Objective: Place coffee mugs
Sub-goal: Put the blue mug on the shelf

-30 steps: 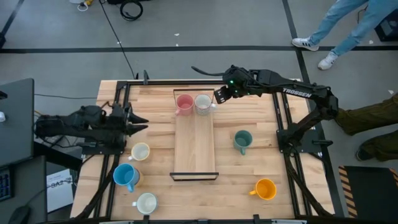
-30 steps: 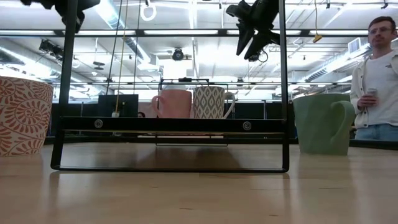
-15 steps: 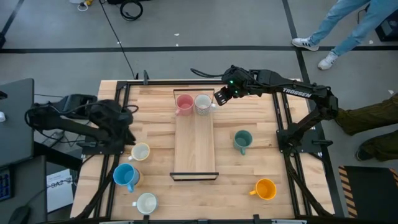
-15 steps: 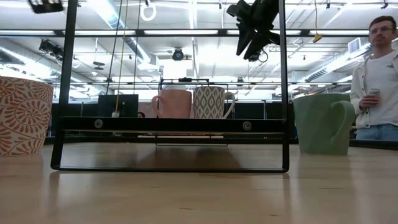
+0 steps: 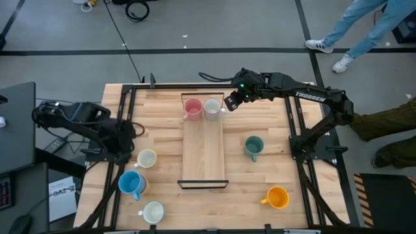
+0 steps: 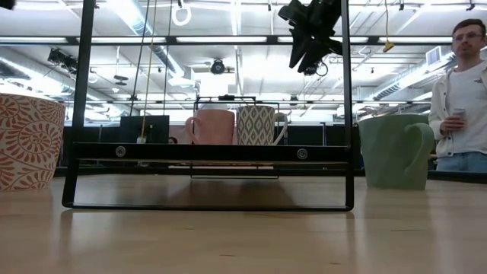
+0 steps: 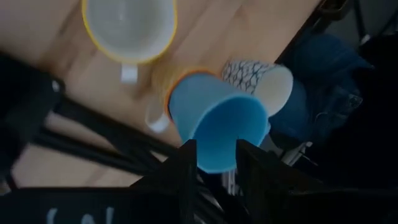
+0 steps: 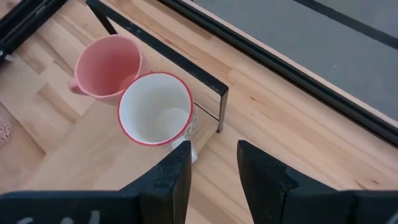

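A pink mug (image 5: 192,108) and a white patterned mug (image 5: 212,108) stand side by side on their bases at the far end of the wooden tray (image 5: 204,162). My right gripper (image 5: 231,101) hovers open, high above the patterned mug's handle (image 8: 183,149) and clear of it. On the table stand a teal mug (image 5: 253,147), an orange mug (image 5: 277,197), a cream mug (image 5: 147,158), a blue mug (image 5: 132,184) and a white mug (image 5: 153,212). My left gripper (image 5: 123,138) is open by the table's left edge, pointing down over the blue mug (image 7: 217,127).
The tray has a black frame with raised bars at its near end (image 6: 209,152) and a corner post (image 8: 221,112). A red-patterned mug (image 6: 27,141) stands at the table's left. A person (image 6: 460,99) stands beyond the table; legs (image 5: 364,26) show past the far edge.
My left arm has drawn back toward the table's left edge, and its gripper has tipped from pointing level across the table to pointing down over the mugs on the left. The right gripper and all the mugs have stayed in place.
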### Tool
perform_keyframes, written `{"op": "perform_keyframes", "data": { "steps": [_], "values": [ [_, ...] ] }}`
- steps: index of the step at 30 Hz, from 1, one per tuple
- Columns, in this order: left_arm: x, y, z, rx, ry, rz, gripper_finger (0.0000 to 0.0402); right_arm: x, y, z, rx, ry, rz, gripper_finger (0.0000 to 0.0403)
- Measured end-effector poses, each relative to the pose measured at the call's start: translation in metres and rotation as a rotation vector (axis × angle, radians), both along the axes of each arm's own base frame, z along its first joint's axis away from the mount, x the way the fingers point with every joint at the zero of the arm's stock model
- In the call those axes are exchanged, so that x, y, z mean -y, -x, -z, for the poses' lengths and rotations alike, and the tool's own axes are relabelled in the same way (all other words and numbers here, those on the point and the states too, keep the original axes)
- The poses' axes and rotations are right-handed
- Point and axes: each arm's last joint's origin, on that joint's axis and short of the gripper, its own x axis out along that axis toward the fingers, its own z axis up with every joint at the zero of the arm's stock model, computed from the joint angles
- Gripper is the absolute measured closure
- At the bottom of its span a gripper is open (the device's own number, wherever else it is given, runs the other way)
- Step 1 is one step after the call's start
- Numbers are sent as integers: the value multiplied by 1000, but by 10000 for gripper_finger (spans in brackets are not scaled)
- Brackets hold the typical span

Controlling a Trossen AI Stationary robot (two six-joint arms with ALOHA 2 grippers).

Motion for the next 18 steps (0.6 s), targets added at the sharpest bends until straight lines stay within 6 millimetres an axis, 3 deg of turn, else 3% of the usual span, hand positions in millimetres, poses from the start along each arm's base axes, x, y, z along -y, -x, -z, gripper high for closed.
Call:
{"op": "perform_keyframes", "data": {
  "steps": [9, 18],
  "values": [
    [36, -11, 10, -168, -2, 40, 283, 0, -1, 0, -13, 28, -41, 268],
    [60, -23, 25, -238, -122, 66, 283, 0, -1, -1, -19, 46, -66, 268]
  ]
}}
